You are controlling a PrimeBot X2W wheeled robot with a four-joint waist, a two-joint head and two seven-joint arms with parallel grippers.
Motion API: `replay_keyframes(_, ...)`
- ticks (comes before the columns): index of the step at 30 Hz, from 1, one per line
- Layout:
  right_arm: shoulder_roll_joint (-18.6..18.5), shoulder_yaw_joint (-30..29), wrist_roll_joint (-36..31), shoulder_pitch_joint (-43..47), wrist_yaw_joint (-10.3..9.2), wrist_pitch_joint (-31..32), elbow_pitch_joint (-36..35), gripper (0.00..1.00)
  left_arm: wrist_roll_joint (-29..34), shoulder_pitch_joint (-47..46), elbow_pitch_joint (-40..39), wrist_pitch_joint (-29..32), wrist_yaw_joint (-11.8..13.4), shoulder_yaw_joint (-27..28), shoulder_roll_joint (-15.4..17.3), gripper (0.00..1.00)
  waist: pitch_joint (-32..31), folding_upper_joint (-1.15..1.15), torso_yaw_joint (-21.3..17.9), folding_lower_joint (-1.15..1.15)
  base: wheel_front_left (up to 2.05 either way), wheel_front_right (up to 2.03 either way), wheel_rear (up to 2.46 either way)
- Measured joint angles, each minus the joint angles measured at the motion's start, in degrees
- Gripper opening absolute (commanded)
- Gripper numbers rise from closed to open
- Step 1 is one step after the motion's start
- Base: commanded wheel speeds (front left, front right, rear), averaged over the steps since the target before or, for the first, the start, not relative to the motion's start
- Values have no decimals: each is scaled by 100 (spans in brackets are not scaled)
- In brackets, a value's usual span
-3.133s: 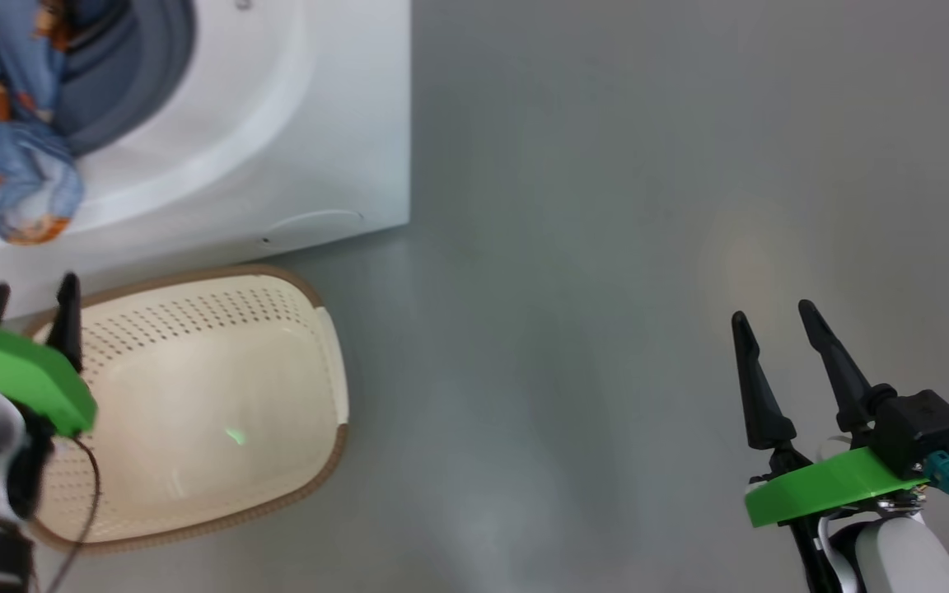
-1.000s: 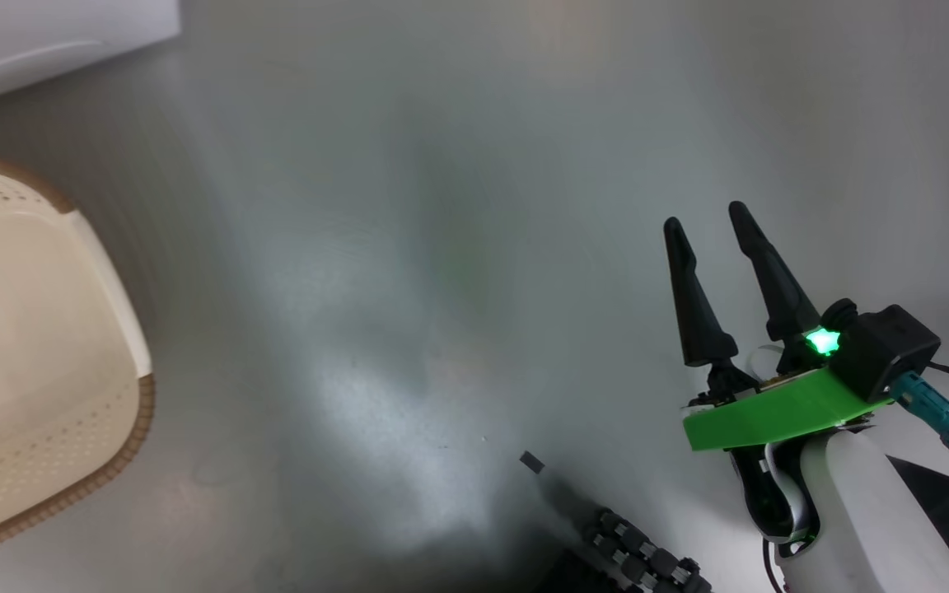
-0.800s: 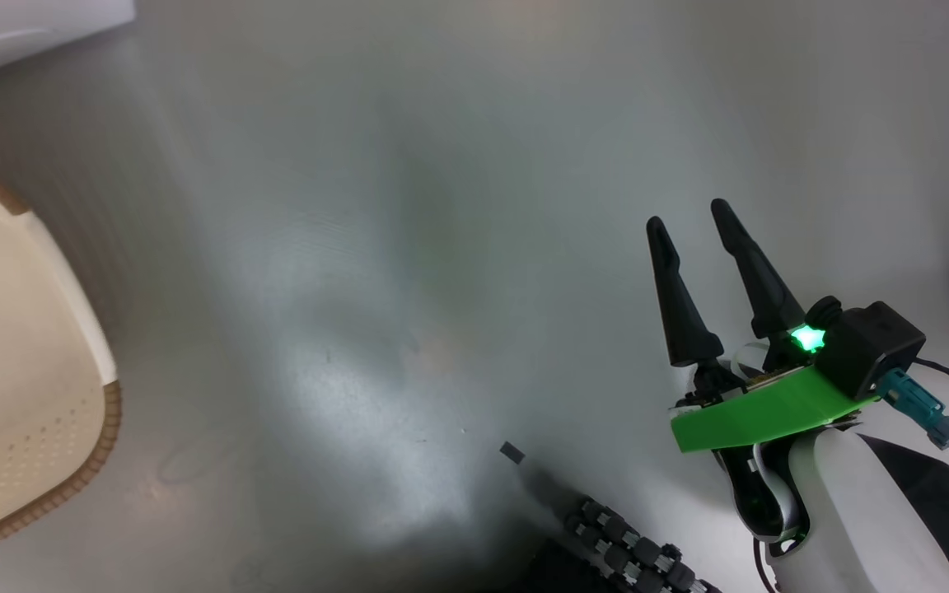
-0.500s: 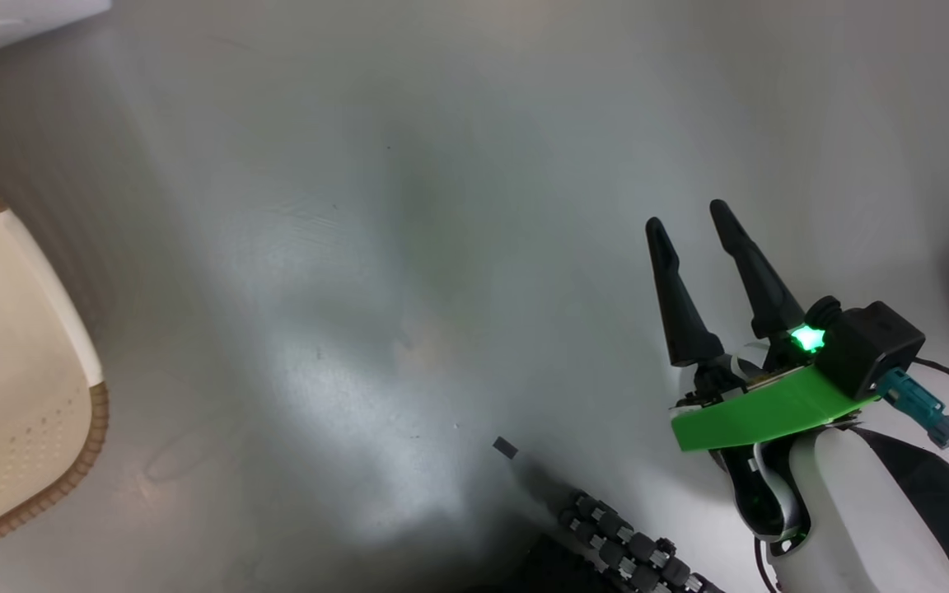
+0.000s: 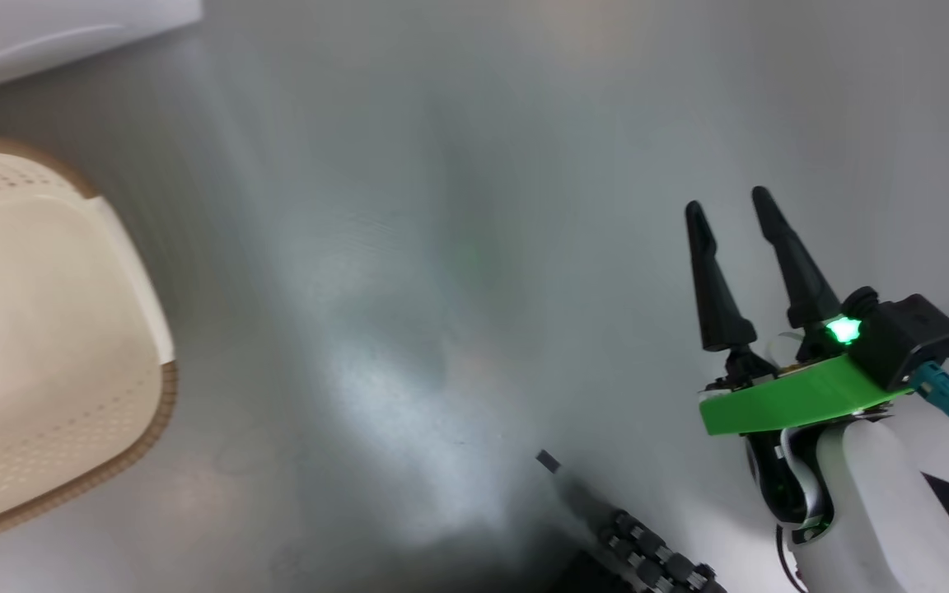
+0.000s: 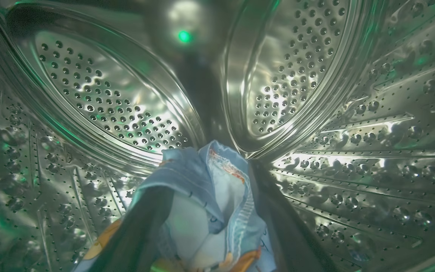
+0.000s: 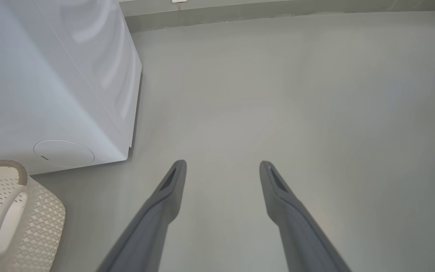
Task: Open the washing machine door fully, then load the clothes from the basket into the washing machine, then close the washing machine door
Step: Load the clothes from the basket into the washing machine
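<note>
In the left wrist view I look into the washing machine's perforated steel drum [image 6: 108, 102]. The clothes [image 6: 217, 196], light blue fabric with orange prints, lie between my left gripper's [image 6: 210, 177] two dark fingers, which stand spread apart and open. The cream basket [image 5: 153, 412] sits on the floor at the head view's left and holds no clothes in the part I see. Its perforated side shows in the right wrist view [image 7: 40, 215]. The washing machine's white corner [image 5: 46, 33] lies at the top left, its side [image 7: 51, 75] beside the basket. My right gripper [image 5: 730, 206] hovers open over bare floor [image 7: 221, 166]. The washing machine door is out of view.
The round service flap [image 7: 64, 153] sits low on the machine's front, just above the basket. A small dark bit [image 5: 548, 461] lies on the grey floor near a dark ribbed part [image 5: 656, 560] at the bottom edge. A wall base [image 7: 278, 9] runs along the far side.
The head camera has swung right, away from the machine's opening where the clothes hung three seconds ago, then back a little left in the last half second. The right gripper stays open.
</note>
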Motion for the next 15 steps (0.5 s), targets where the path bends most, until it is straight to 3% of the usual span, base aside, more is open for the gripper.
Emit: replay_keyframes(15, -10, -466, -355, 111, 0, 0, 44, 100, -559, 1287, 245, -201, -35, 122, -681, 100, -764, 0, 586, 0, 0, 0, 0)
